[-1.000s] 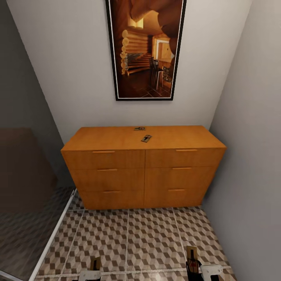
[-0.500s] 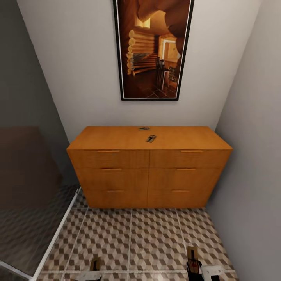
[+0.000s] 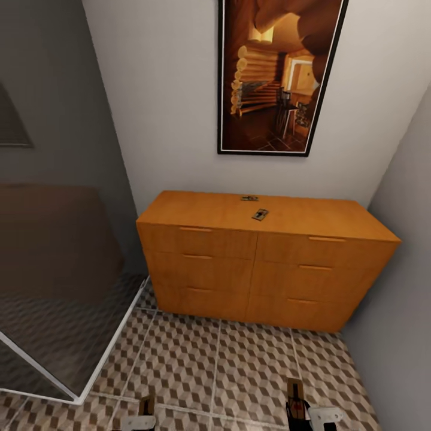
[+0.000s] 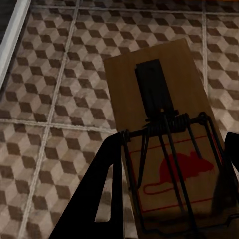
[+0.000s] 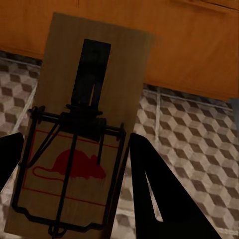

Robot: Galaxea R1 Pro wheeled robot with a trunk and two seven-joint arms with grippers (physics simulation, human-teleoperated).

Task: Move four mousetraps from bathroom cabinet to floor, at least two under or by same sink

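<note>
The orange-brown cabinet (image 3: 257,263) stands against the far wall with two small mousetraps (image 3: 249,198) (image 3: 260,214) lying on its top. At the lower edge of the head view, my left gripper (image 3: 145,414) is shut on a mousetrap (image 3: 146,401), and my right gripper (image 3: 296,413) is shut on another mousetrap (image 3: 293,389). The left wrist view shows a wooden mousetrap (image 4: 159,119) with a red mouse print between my left gripper's (image 4: 174,144) black fingers (image 4: 107,189), above the cube-patterned bathroom floor (image 4: 55,99). My right gripper (image 5: 74,144) clamps its mousetrap (image 5: 89,99) the same way. The sink is out of view.
A glass partition (image 3: 60,281) with a white bottom rail runs along the left. A framed picture (image 3: 278,78) hangs above the cabinet. A grey wall (image 3: 407,311) closes the right side. Tiled floor (image 3: 203,365) lies between me and the cabinet.
The whole head picture has shifted: the cabinet and picture now sit further right and more glass partition shows at left, so the camera moved. Both grippers keep their mousetraps.
</note>
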